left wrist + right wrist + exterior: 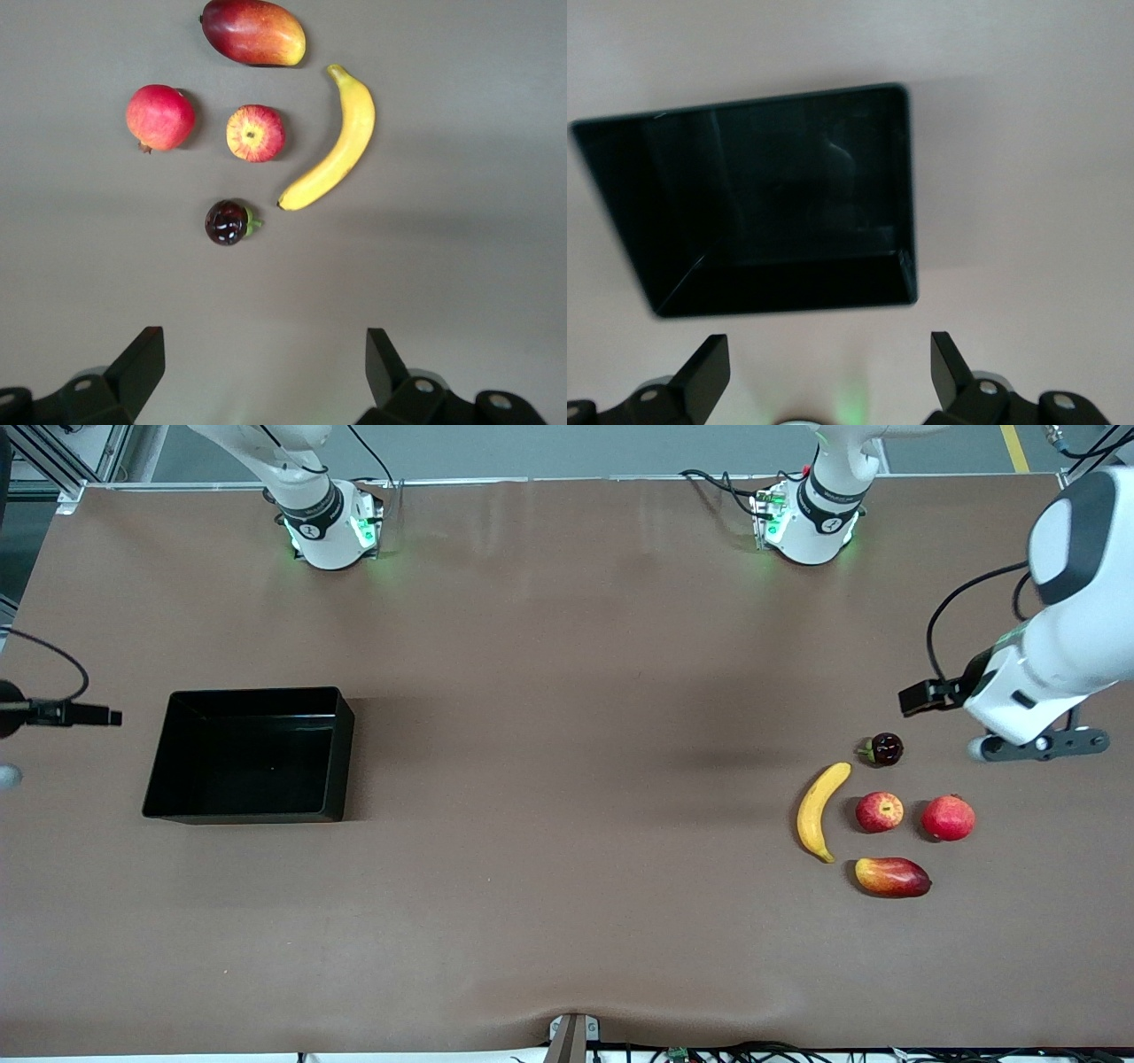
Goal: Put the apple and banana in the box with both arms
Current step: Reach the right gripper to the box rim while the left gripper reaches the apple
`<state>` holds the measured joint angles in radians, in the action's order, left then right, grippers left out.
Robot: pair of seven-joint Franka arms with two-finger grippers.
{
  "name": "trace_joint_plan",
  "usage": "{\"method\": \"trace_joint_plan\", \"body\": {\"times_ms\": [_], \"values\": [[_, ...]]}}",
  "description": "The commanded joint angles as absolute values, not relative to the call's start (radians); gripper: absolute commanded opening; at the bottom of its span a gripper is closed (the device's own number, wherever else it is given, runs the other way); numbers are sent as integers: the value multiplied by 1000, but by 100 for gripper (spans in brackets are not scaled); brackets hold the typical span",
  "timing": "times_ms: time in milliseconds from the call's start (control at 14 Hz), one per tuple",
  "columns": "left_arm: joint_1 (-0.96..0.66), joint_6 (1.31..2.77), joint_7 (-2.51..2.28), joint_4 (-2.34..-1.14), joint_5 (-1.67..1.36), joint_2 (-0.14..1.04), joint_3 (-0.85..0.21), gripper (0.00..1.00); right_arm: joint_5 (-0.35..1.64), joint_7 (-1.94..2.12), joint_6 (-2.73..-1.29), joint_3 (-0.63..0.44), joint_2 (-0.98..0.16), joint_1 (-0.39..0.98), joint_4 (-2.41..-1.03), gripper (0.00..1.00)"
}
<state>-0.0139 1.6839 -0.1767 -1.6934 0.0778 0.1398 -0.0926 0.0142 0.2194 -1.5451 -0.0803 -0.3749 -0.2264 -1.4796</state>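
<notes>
Nothing sits in the shallow glossy black plastic box [252, 755] yet, so both placements are still ahead. It lies toward the right arm's end of the table, and the right gripper [829, 365] hangs over bare table beside it, fingers spread and empty. Toward the left arm's end lies the long curved yellow banana [820, 810], its long axis running nearer-to-farther from the front camera, stem end nearer. Just beside it rests the small red, yellow-blotched apple [879, 812], stem dimple up. The left gripper [266, 359] hovers over the table near a small dark round fruit [885, 749], fingers wide apart, holding nothing.
</notes>
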Motion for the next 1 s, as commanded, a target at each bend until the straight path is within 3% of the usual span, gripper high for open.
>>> {"method": "trace_joint_plan", "body": {"times_ms": [0, 143, 571, 714, 929], "values": [[-12, 1813, -192, -1816, 104, 104, -95, 100, 0, 290, -1655, -66, -442, -279, -1503, 100], [-12, 1919, -193, -1879, 109, 113, -94, 100, 3, 310, -1699, -64, -489, -299, -1522, 100], [25, 2063, -189, -1884, 137, 245, -95, 100, 17, 428, -1954, -63, -506, -316, -1725, 100], [28, 2089, -187, -1885, 137, 287, -95, 100, 18, 561, -2038, -63, -526, -342, -1755, 80], [63, 2166, -172, -1897, 138, 339, -95, 100, 35, 592, -2037, -57, -537, -361, -1770, 1]]}}
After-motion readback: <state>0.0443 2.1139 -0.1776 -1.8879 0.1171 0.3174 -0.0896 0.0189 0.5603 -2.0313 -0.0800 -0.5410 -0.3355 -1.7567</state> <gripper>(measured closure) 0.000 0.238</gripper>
